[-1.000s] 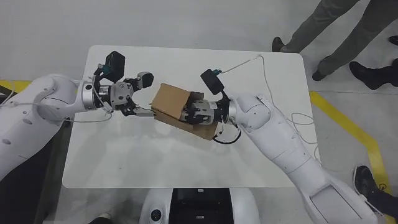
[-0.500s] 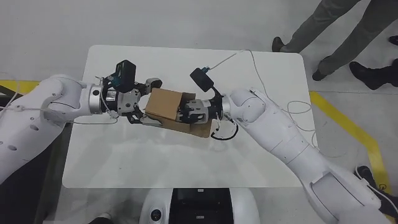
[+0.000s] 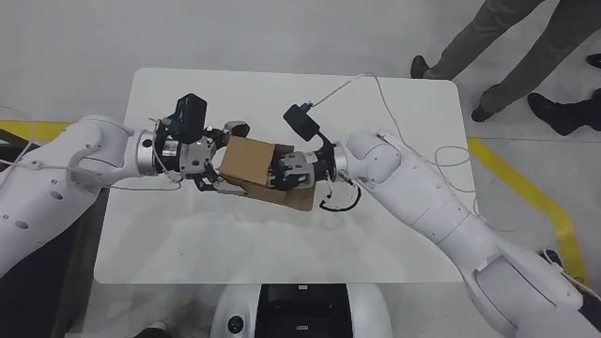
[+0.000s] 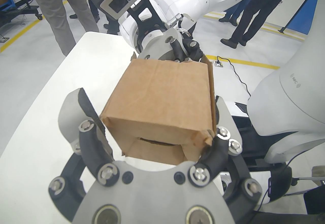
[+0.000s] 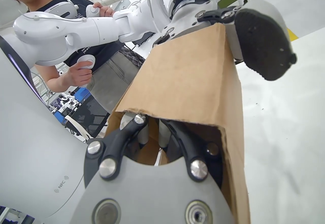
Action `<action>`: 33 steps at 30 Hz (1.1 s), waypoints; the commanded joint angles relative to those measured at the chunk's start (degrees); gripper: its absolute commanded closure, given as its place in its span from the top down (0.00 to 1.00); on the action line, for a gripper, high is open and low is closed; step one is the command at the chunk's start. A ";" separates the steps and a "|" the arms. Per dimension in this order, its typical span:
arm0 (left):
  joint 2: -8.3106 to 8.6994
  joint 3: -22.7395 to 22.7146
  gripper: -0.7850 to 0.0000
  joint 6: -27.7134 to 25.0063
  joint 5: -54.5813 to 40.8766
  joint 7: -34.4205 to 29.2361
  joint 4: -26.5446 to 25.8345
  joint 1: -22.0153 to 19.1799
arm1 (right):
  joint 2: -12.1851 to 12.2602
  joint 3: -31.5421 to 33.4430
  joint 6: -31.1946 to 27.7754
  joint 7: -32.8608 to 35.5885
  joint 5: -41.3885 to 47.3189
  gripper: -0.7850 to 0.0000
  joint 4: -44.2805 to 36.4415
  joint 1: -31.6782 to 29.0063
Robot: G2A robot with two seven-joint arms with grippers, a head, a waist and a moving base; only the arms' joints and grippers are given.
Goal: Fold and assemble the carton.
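The carton (image 3: 252, 164) was over the middle of the table (image 3: 376, 235). The left tool (image 4: 151, 101) was spread wide astride its closed end, a finger at each corner. The right tool (image 5: 152, 137) was drawn nearly together inside its open end; whether it pinched anything could not be told.

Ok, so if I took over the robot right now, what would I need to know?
Left gripper: open, straddling the carton's folded end.
Right gripper: inside the carton's open end; grip hidden.
Carton: between both arms, mid white table.
Done: body squared, one end folded in.
To do: close the open end.
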 commanded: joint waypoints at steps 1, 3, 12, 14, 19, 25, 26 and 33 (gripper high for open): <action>0.18 0.54 1.00 0.00 -0.21 0.30 0.19 -0.43 | 0.13 -0.18 0.00 0.00 0.02 0.00 0.03 0.18; 0.38 1.07 1.00 0.00 -0.15 0.54 0.43 -0.91 | 0.28 -0.34 0.00 0.00 -0.03 0.00 0.10 0.39; 0.97 3.82 0.70 0.00 0.32 2.41 0.49 -2.82 | 0.69 -1.31 0.00 0.00 -0.33 0.00 0.10 1.44; 1.08 4.40 0.70 0.00 0.44 2.99 0.39 -3.26 | 0.73 -1.60 0.00 0.00 -0.42 0.00 0.23 1.66; 1.26 6.04 0.76 0.00 1.19 3.74 0.41 -4.41 | 0.78 -2.00 0.00 0.00 -0.23 0.00 0.42 2.11; 1.43 7.93 0.67 0.00 1.35 4.77 0.76 -5.94 | 0.96 -1.96 0.00 0.00 -0.61 0.00 0.73 2.55; 1.46 8.23 0.65 0.00 1.42 4.89 0.91 -6.19 | 0.99 -1.89 0.00 0.00 -0.74 0.00 0.73 2.57; 1.69 9.70 0.49 0.00 2.17 7.58 2.00 -7.64 | 1.02 -0.95 0.00 -0.01 -1.98 0.36 0.83 2.36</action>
